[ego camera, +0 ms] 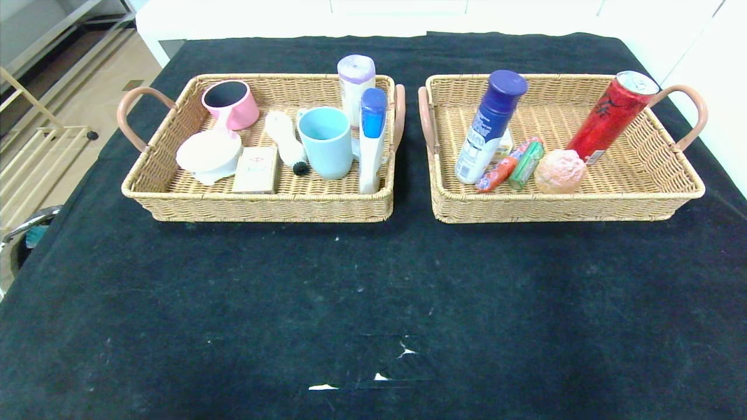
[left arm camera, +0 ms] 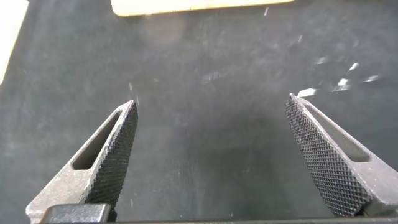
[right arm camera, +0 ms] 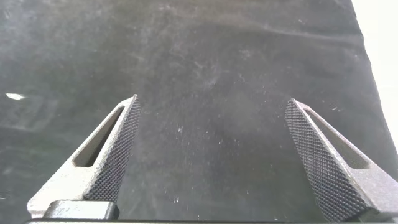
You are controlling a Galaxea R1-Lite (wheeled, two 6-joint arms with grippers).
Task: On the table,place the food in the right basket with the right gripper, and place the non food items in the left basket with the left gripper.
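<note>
The left basket holds a pink cup, a white bowl, a small box, a white brush, a light blue mug, a white-and-blue tube and a white bottle. The right basket holds a blue-capped bottle, a red can, an orange sausage, a green pack and a pink round bun. Neither arm shows in the head view. My left gripper is open and empty over bare cloth. My right gripper is open and empty over bare cloth.
The black cloth covers the table in front of the baskets, with small white tears near its front edge. A wooden rack and floor lie off the table's left side. A white wall runs behind.
</note>
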